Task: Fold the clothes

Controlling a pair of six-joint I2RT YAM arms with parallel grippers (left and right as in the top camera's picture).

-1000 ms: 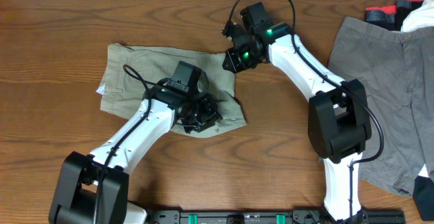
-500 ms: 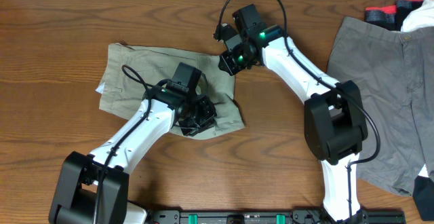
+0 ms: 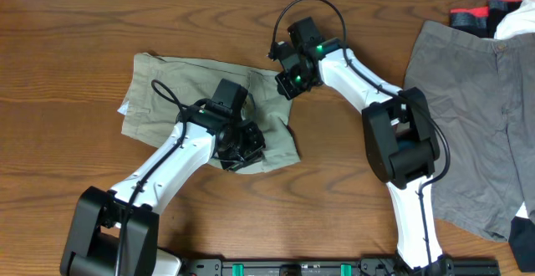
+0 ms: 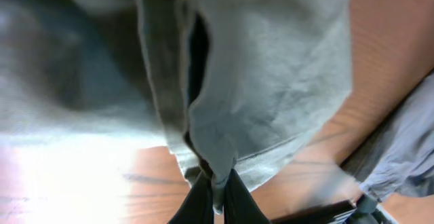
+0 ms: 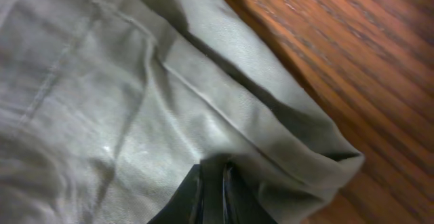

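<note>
Two pairs of shorts lie on the wooden table. The khaki shorts are spread out and rumpled a little left of the table's middle, closer to the far edge than the near one. The grey shorts lie flat along the right edge, well apart from them. The left gripper is raised above the table at the khaki pair's near right corner. In the left wrist view its fingers are closed together on a narrow pinched fold of the khaki fabric, with the cloth spreading away from the pinch and the table's wood beyond. The right gripper sits at the khaki pair's far right corner, at the fabric's edge. In the right wrist view its fingers stand close together with a thin ridge of khaki cloth clamped between them, beside a folded hem that borders the bare wood. Both arms reach in from the near edge to this one garment. At the table's far right corner, just beside the grey pair's top, lie a red and black item and a white cloth.
</note>
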